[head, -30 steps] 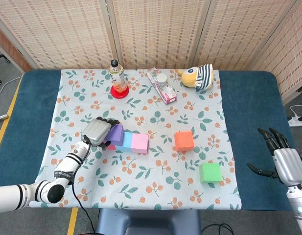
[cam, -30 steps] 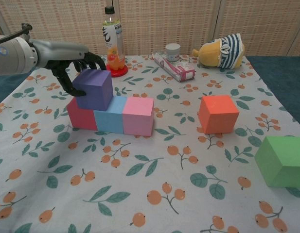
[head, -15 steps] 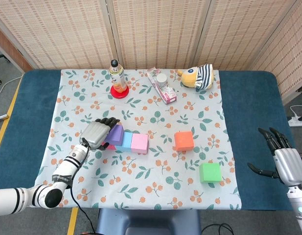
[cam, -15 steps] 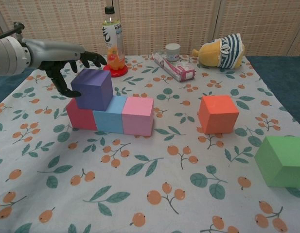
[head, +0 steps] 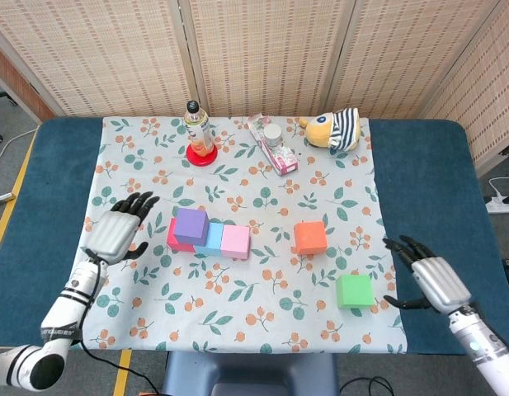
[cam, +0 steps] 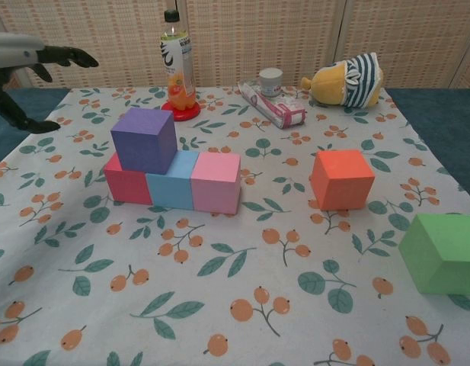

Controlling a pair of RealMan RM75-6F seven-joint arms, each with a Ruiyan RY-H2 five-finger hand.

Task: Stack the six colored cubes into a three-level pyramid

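The purple cube (head: 190, 226) sits on the red cube (cam: 126, 185) and blue cube (cam: 171, 189). Left hand (head: 120, 233) and right hand (head: 431, 280) both hover with fingers spread, holding nothing.

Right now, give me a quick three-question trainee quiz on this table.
1. True or false: the purple cube sits on top of the bottom row.
2. Which cube is nearest the right hand: A orange, B green, C pink?
3. Fill in: the left hand holds ____.

Key: 1 true. 2 B, the green cube. 3 nothing; its fingers are spread, apart from the cubes.
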